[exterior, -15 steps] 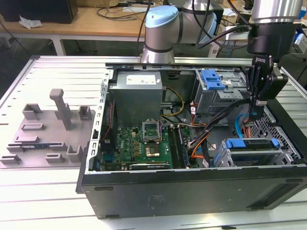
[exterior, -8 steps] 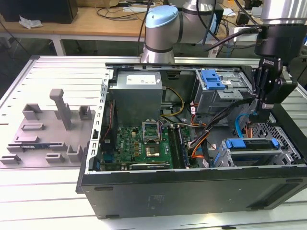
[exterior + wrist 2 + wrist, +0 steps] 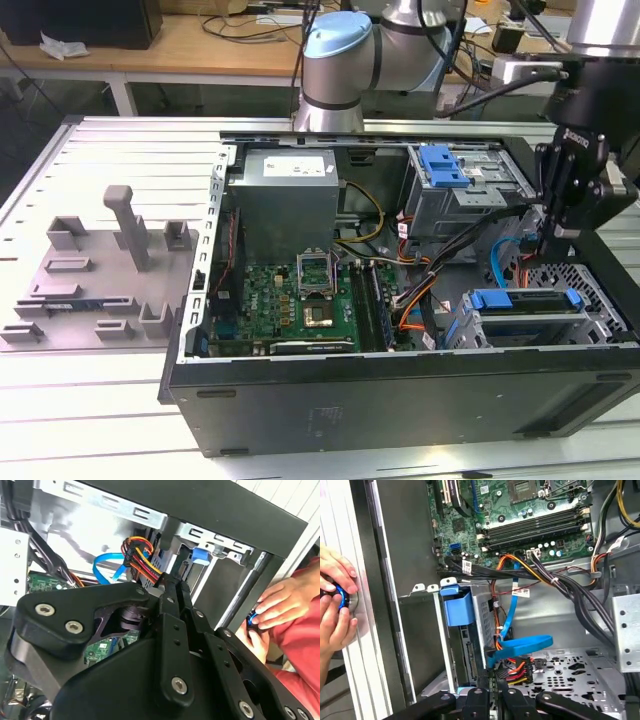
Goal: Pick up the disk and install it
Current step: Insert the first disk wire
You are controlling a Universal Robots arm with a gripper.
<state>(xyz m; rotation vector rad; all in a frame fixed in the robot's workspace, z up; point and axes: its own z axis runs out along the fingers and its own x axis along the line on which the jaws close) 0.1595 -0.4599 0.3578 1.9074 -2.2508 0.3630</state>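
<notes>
The disk (image 3: pixel 524 301) lies flat in the lower drive bay at the front right of the open computer case (image 3: pixel 400 400), its blue carrier frame showing along the top. In both wrist views the blue frame end (image 3: pixel 457 608) (image 3: pixel 199 556) sticks out at the bay's edge. My gripper (image 3: pixel 548 243) hangs just above and behind the bay, fingers pointing down, nearly shut, most likely on something thin. In both wrist views the fingertips (image 3: pixel 493 696) (image 3: pixel 170 583) stand close to a red, yellow and black power plug (image 3: pixel 516 668) and a blue data cable (image 3: pixel 520 644).
A grey power-supply box (image 3: pixel 288 200) and the green motherboard (image 3: pixel 300 295) sit in the case's left half. An upper bay with a blue latch (image 3: pixel 443 165) is at the back. A person's hands (image 3: pixel 335 600) rest on a blue-ringed knob beside the case. A grey fixture plate (image 3: pixel 100 270) lies on the exterior view's left.
</notes>
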